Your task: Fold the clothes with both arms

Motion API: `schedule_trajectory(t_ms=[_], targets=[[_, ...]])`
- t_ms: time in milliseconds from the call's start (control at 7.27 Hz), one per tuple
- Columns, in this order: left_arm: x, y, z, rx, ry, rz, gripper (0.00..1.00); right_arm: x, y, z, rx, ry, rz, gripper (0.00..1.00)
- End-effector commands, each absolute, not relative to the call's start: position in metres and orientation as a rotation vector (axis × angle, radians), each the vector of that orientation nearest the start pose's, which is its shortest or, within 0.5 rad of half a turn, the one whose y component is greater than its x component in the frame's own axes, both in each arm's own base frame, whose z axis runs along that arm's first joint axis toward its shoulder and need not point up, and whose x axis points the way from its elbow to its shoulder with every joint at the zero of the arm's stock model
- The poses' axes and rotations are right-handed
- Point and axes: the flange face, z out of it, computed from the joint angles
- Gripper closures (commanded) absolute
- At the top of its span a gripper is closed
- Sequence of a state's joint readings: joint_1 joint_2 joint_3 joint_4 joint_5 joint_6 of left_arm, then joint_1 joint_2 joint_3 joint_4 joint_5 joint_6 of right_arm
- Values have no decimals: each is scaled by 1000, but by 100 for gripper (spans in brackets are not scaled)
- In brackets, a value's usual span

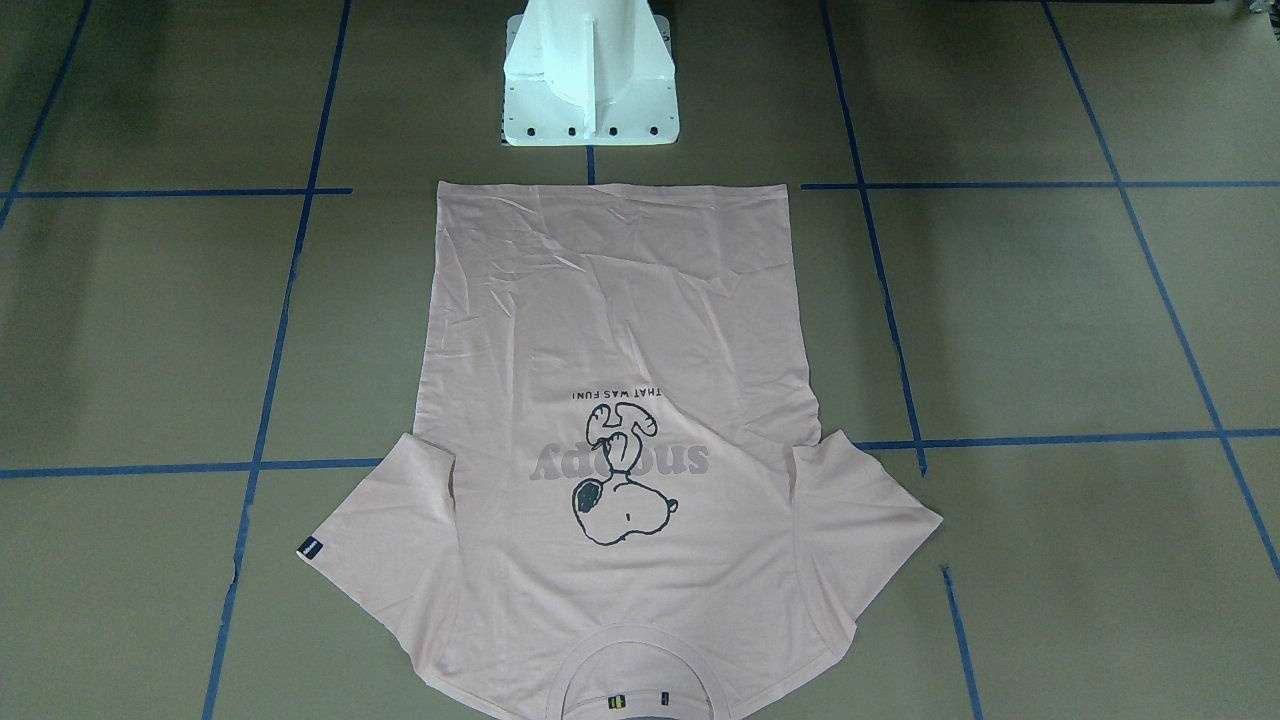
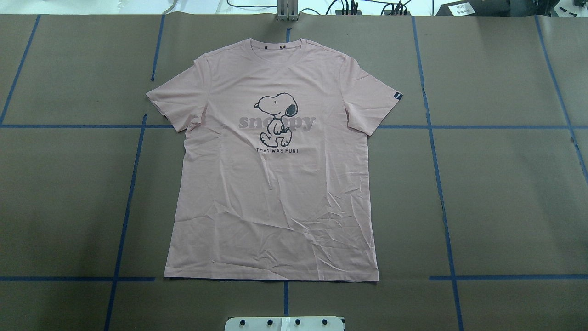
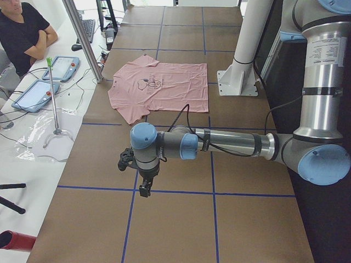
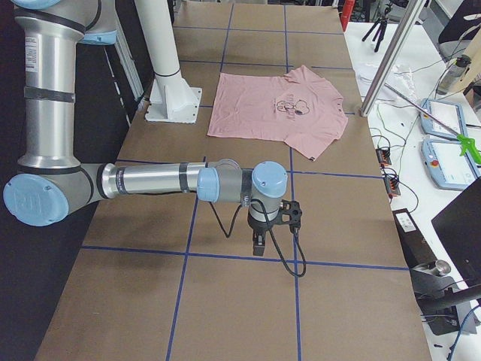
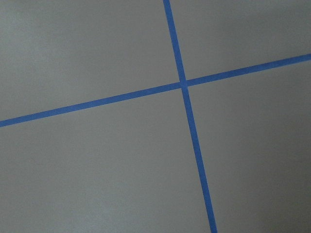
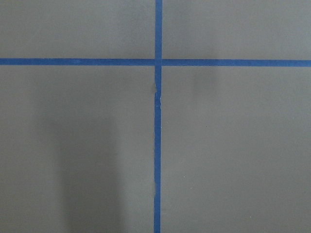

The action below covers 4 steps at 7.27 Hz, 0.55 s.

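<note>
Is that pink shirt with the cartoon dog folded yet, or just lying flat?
Spread flat, not folded: the pale pink short-sleeved T-shirt lies print up, both sleeves out sideways, no layer doubled over.

T-shirt: one, pale pink.
Short sleeves: two.
Cartoon dog: one, on T-shirt chest.
Lettering lines: two, one behind dog, one beneath it.
Sleeve tag: one, at hem of one T-shirt sleeve.
Robot arms: two. Left arm and right arm, both well apart from T-shirt.
Grippers: two, one per arm: left gripper, right gripper.
White pedestal: one, near T-shirt's bottom hem.
Blue-rimmed tablets: two, beyond T-shirt's collar side.
Person: one, beyond T-shirt's collar side.
</note>
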State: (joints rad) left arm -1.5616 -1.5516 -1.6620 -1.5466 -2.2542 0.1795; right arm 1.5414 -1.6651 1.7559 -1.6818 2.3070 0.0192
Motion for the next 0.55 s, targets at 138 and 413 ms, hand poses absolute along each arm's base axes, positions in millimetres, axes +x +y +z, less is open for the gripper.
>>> schedule_trajectory(t_ms=[138,413], targets=[[-66,-493,622,124,676,201,0,53,-456,621,-31,-736,6,0],[-66,-538,564,229,664,242,0,42,-500,567,77,-725,-68,0]])
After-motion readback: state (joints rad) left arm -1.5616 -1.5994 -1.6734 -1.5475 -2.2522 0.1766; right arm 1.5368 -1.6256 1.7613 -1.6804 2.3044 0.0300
